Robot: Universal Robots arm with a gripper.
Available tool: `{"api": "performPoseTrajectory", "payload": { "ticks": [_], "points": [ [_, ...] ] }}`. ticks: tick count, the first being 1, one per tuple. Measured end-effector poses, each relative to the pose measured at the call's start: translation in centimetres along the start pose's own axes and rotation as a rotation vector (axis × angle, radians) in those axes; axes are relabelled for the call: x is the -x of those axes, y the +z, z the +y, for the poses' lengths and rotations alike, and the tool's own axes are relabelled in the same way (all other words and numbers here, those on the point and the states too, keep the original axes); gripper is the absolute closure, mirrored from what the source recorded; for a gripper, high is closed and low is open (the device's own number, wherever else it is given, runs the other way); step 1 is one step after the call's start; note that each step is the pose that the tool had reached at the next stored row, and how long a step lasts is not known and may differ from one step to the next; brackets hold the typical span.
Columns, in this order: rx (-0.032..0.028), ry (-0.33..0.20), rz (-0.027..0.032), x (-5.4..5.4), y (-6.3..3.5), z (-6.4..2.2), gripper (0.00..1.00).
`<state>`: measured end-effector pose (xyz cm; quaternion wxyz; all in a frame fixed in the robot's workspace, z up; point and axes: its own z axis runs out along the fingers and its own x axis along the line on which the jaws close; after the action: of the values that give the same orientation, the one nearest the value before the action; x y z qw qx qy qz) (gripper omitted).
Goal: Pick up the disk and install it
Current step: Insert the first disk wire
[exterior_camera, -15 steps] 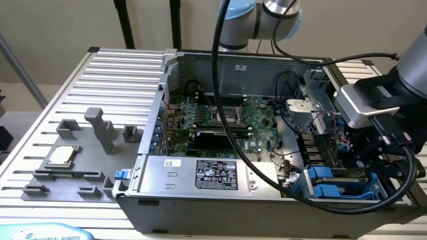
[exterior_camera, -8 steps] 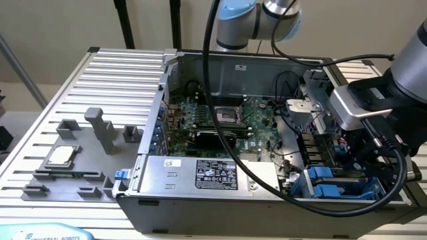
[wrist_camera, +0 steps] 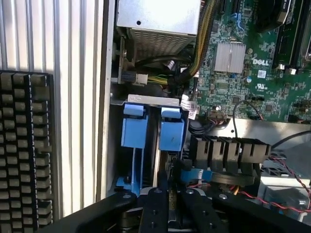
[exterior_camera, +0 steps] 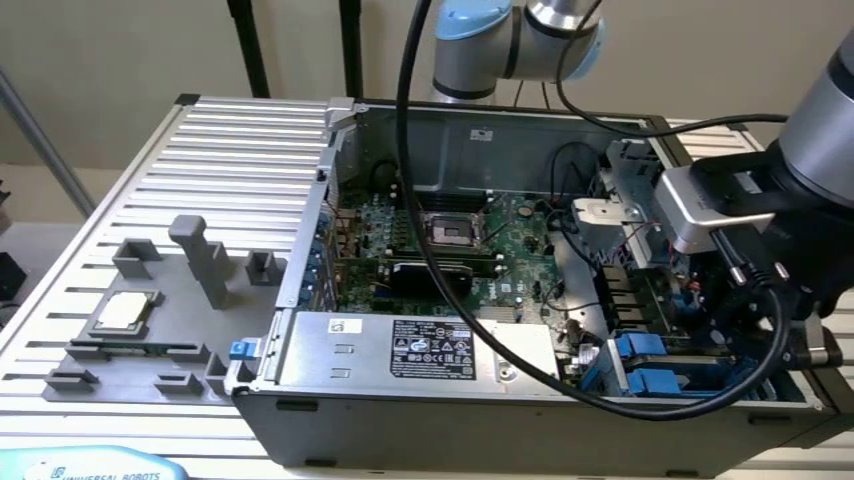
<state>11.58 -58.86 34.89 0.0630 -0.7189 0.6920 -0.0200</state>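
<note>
My gripper (wrist_camera: 169,208) reaches down into the drive bay at the corner of the open computer case (exterior_camera: 334,160). Its two black fingers (wrist_camera: 154,211) stand close together, shut on the thin edge of the disk (wrist_camera: 172,136). I see the disk edge-on, upright in the bay in its bright blue carrier. A second blue carrier (wrist_camera: 133,128) sits in the slot right beside it. In the exterior view the blue carriers (exterior_camera: 657,352) show at the case's near right corner, under the arm's wrist (exterior_camera: 747,250).
A grey power supply box (exterior_camera: 400,345) fills the case's near side, with the green motherboard (exterior_camera: 441,240) behind it. Black cables (exterior_camera: 534,370) loop over the case. A grey fixture with a small silver chip (exterior_camera: 120,312) lies on the slatted table. A keyboard (wrist_camera: 24,145) lies beside the case.
</note>
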Motion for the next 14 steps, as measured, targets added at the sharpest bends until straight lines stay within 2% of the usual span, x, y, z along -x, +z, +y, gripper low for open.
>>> {"api": "performPoseTrajectory", "payload": {
  "ticks": [4, 7, 9, 10, 12, 14],
  "points": [
    [-0.0106, 0.049, 0.0102, -0.01, 0.19, 0.03, 0.84],
    [-0.0207, 0.076, 0.015, 0.01, 0.27, 0.04, 0.84],
    [-0.0326, 0.081, 0.0164, 0.18, 0.29, 0.03, 0.84],
    [-0.041, 0.081, 0.0169, 0.26, 0.3, 0.03, 0.84],
    [-0.0617, 0.08, 0.0169, 0.3, 0.34, 0.04, 0.84],
    [-0.0771, 0.079, 0.0178, 0.29, 0.4, 0.09, 0.84]
  ]
}}
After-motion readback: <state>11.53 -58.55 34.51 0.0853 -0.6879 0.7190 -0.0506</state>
